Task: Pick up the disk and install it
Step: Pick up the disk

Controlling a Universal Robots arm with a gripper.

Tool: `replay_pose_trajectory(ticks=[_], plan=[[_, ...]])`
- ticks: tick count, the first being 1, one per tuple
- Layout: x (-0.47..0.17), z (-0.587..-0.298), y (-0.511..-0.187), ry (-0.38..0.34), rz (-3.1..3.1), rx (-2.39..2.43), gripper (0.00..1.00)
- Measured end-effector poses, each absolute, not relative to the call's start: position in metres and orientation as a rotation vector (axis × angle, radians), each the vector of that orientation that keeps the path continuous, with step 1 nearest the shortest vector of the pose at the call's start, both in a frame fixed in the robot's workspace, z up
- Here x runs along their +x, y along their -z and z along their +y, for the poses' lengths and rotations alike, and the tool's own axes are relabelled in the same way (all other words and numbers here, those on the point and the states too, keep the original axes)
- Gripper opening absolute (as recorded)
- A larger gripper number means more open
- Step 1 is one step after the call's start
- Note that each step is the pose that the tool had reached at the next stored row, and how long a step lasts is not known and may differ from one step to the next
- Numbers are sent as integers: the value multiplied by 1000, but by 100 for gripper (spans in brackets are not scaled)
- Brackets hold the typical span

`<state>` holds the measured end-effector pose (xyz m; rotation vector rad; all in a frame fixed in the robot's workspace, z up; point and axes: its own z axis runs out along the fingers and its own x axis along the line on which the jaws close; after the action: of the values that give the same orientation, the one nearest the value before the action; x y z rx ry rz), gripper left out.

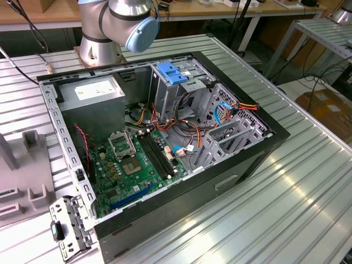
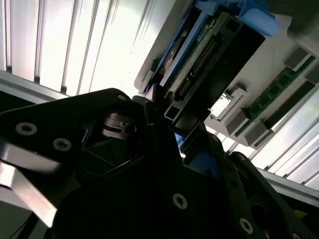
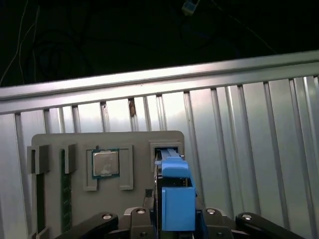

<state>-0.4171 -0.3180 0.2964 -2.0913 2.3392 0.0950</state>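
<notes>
The disk stands on edge, its far end at a slot of a grey holder tray, blue side rail facing the camera. In the second wrist view the disk shows its connector edge and blue rails. My gripper straddles the disk's near end, a black finger close against each side, and looks shut on it. In the second wrist view the gripper has its dark fingers pressed to the disk's lower end.
The tray also holds a processor chip and memory sticks. In the exterior view the open computer case lies on the ribbed metal table, with a drive cage under a blue handle and a grey power supply.
</notes>
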Motion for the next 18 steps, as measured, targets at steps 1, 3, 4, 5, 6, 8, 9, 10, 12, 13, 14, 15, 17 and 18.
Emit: replay_pose_trajectory(ticks=[1, 3, 4, 5, 6, 8, 9, 10, 12, 13, 14, 15, 17, 18], plan=[[-417, -318, -296, -95, 2320, -2113, 37], [-417, -318, -296, -95, 2260, -2181, 37], [-417, -318, -296, -95, 2259, -2182, 37], [-417, -318, -296, -95, 2249, -2193, 37], [-417, -318, -296, -95, 2219, -2224, 37], [-417, -318, -296, -95, 2191, -2252, 37], [-417, -318, -296, -95, 2191, -2252, 37], [-417, -318, -296, -95, 2191, -2252, 37], [-417, -318, -296, -95, 2191, -2252, 37], [-417, -318, -296, -95, 2191, -2252, 37], [-417, -318, -296, -95, 2191, -2252, 37], [-417, -318, -296, -95, 2191, -2252, 37], [-417, -318, -296, -95, 2191, -2252, 37], [-417, -317, -296, -95, 2191, -2252, 37]])
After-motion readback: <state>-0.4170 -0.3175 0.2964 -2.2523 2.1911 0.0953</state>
